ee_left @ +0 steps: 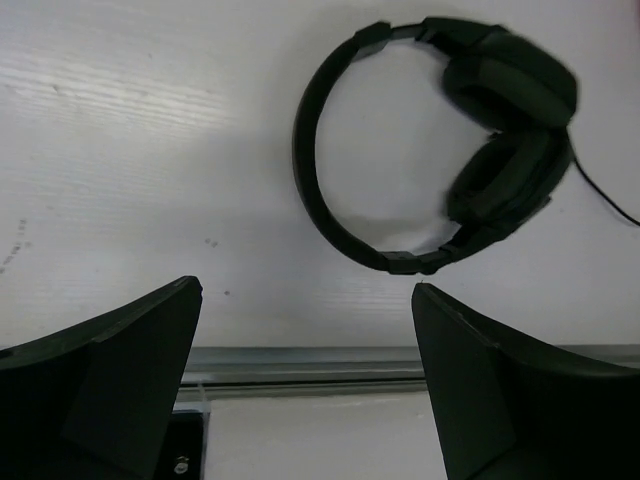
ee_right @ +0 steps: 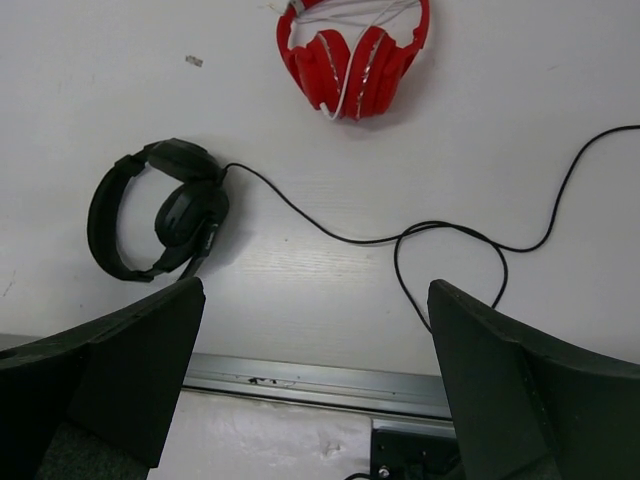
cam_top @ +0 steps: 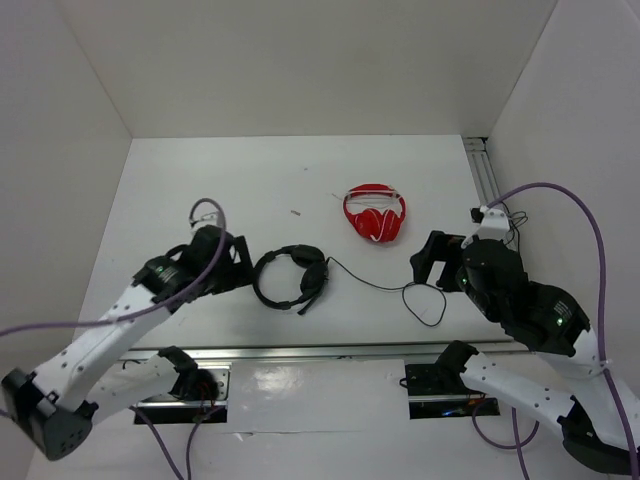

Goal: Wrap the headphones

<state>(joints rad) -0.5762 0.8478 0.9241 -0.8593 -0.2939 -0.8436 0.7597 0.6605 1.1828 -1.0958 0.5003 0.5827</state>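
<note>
Headphones: the black headphones lie flat on the white surface, earcups folded together on the right and headband curving left.
Cable: their thin black cable runs right from the earcups, curls into one loose loop, then trails away to the right.
Left gripper: jaws spread wide and empty, just beside the headband.
Right gripper: jaws spread wide and empty, over the cable's loop.
Step in hand: I judge that no wrapping is done yet.
Doing it well: I would steady the headband with the left, pinch the cable low near its loop with the right, then wind without dragging the headset.
Around: red-and-white headphones sit farther back, well apart.
In the way: nothing blocks either approach, but the loop may snag.
</note>
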